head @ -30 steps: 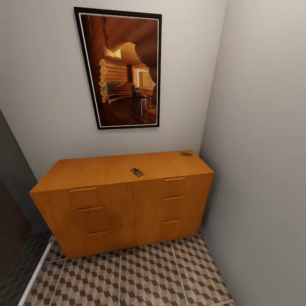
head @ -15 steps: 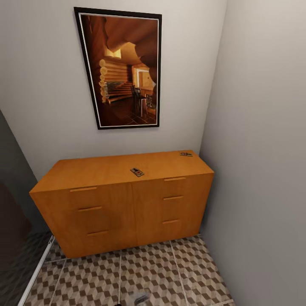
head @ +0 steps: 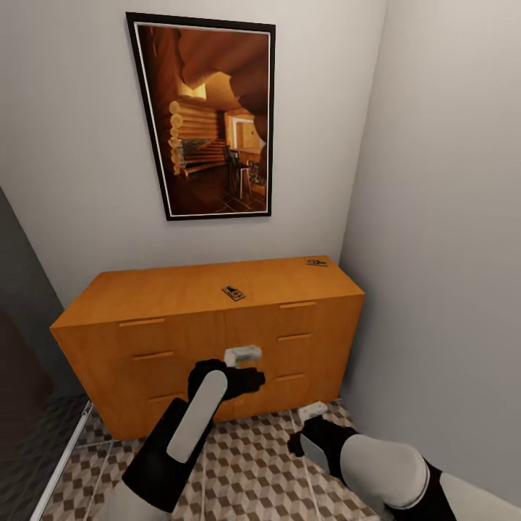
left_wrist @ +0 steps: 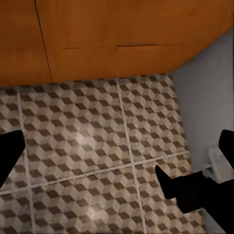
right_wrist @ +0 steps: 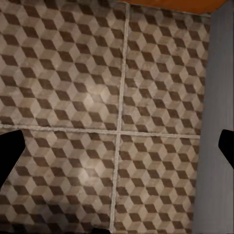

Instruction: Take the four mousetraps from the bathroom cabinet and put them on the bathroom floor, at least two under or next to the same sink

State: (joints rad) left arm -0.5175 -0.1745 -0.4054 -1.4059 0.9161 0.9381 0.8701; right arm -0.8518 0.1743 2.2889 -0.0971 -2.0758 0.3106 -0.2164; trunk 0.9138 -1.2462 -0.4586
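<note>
Cube-patterned bathroom floor [head: 253, 463] below me, cabinet [head: 210, 347] ahead with two mousetraps [head: 233, 293] on top; my left pincer [head: 243, 356] and right pincer [head: 312, 411] both spread, empty.

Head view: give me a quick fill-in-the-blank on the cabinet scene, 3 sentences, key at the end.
1. The number of mousetraps lying on top of the cabinet is ____.
2. On the wall above the cabinet hangs a framed ____.
3. The mousetrap near the cabinet's middle lies to the ____ of the corner mousetrap in the head view.

Missing words: two; picture; left
</note>
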